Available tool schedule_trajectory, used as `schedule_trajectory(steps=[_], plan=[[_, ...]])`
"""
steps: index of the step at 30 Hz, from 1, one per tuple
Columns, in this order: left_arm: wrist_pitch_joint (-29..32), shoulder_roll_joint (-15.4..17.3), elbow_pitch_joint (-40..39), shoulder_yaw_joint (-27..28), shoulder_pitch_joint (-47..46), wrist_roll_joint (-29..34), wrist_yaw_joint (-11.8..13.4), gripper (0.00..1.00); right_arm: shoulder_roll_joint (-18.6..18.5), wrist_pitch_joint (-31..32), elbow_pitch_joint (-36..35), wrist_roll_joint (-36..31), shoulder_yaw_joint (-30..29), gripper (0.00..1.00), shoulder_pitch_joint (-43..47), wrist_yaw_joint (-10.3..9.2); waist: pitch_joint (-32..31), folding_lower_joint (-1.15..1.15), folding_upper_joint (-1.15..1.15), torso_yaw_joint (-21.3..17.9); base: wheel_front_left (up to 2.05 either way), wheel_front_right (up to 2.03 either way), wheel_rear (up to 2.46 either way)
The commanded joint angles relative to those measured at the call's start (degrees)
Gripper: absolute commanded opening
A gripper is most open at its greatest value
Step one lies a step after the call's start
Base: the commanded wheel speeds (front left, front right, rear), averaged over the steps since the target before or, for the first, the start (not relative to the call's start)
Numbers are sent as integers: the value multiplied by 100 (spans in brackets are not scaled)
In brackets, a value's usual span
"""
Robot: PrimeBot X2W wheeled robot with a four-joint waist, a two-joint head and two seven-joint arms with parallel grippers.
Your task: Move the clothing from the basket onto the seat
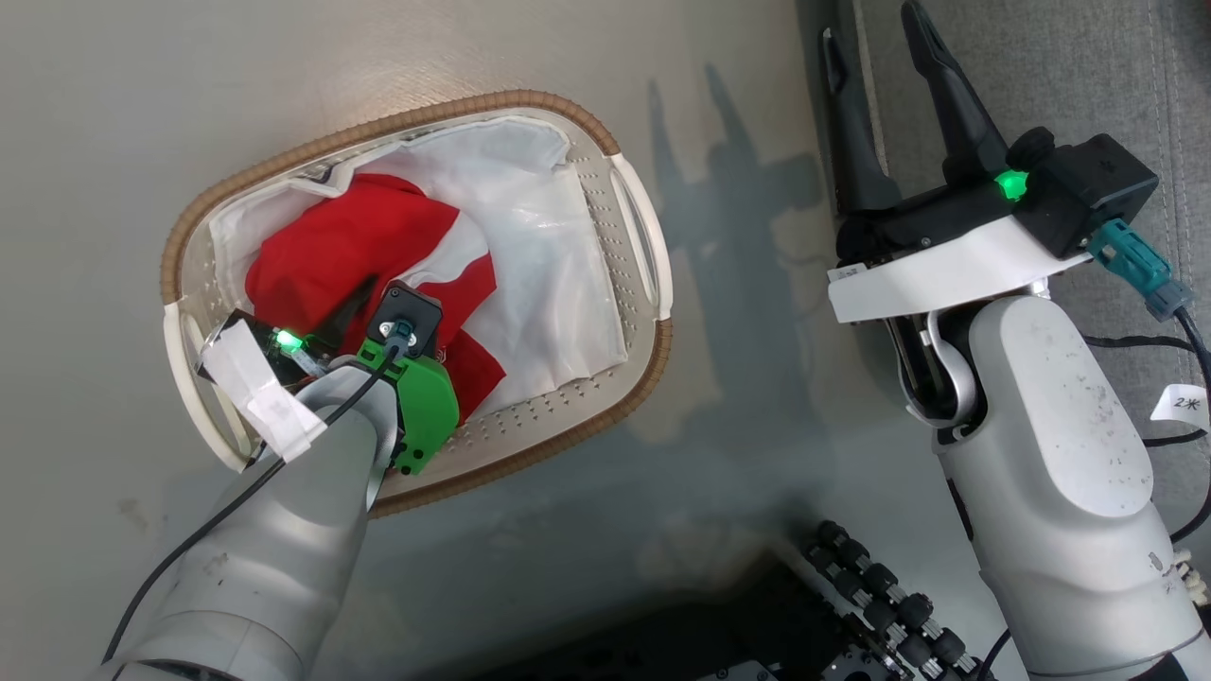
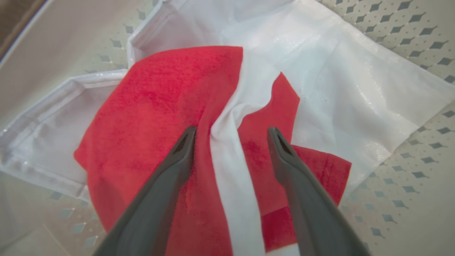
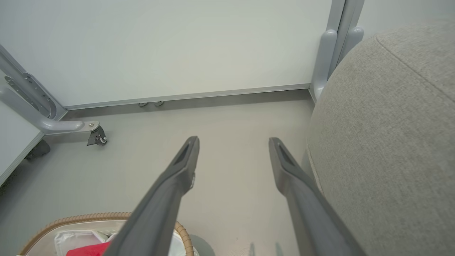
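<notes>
Inside the basket the left gripper gapes wide, empty, over the red clothing; the right gripper, likewise wide and empty, hovers at the seat's edge.

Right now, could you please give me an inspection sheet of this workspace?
Surface: glossy grey floor.
Job's things: red-and-white clothing crumpled in the basket on a white liner; grey seat at right.
Clutter: nothing seen.
Grippers: left gripper open, fingers straddling a clothing fold; right gripper open, beside the seat.
Cables: black cable along left forearm; black cables beside right arm.
Surroundings: white wall panel, castor-footed frame.
</notes>
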Motion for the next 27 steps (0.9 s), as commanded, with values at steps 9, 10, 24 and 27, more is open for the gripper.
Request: schedule_trajectory(steps=[9,10,24,27], plan=[[368,180,136,-379,-260,328,263,100,-17,-27,-4,125,-36,100,-82,-8,141,-1,0,-68,0,0,0],[396,189,138,-435,-286,349,269,100,-17,-27,2,132,-33,100,-90,-8,151,-1,0,-63,0,0,0],[1010,103,169,-827,-399,453,78,0,-18,-27,19,266,99,100,-121,-8,191,-1,0,-98,0,0,0],[1135,94,171,-847,-404,417,39,0,-18,-27,33,281,85,100,-115,-8,181,-1,0,-95,0,0,0]])
